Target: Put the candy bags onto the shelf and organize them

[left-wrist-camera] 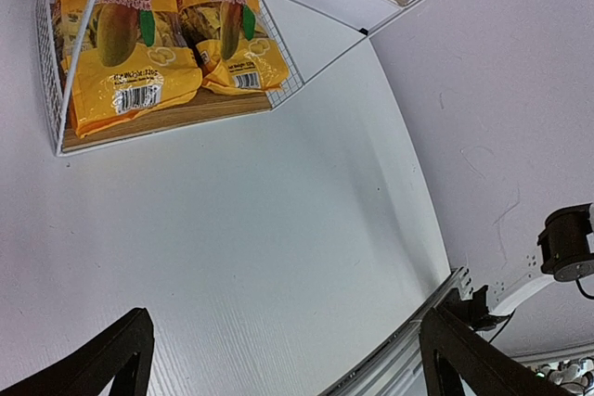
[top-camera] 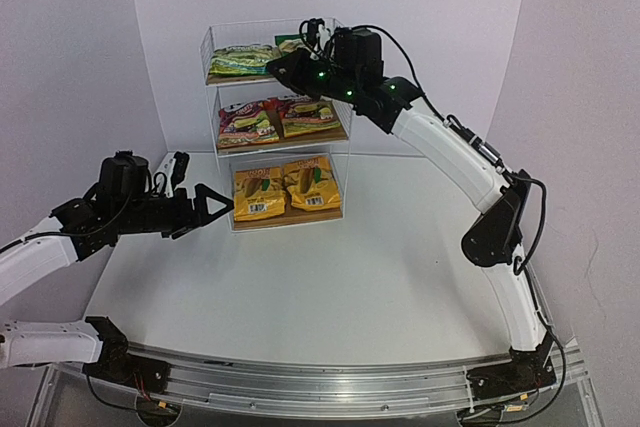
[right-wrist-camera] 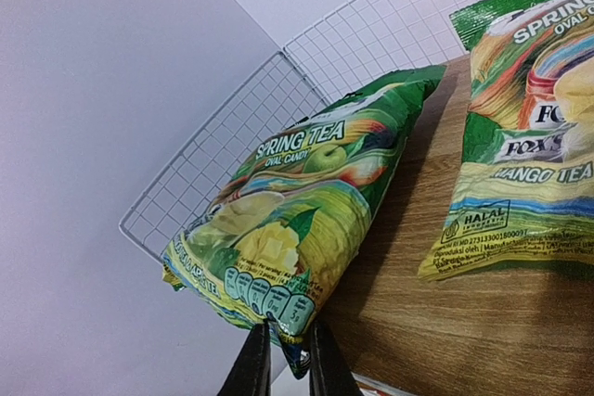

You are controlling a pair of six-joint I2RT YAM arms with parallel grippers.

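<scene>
The shelf is standing at the upper centre of the top view, toward the back of the white table, and all six candy bags are lying on its boards. Two yellow-orange bags are sitting side by side on the bottom board. Two red-magenta bags are sharing the middle one.

On the top board, the Spring Tea bag is lying at the left of the right wrist view, against the wire grid, and hanging partly over the board's edge. The Mango Tea bag is lying at the right of that frame, apart from it.

The right gripper is reaching in at the bottom of that view. Its fingertips are standing close together, with the Spring Tea bag's lower corner between them. Whether they are pressing on the corner cannot be told.

The left gripper is hovering over bare table at the left of the shelf's bottom tier. Its jaws are spread wide and are carrying nothing.
</scene>
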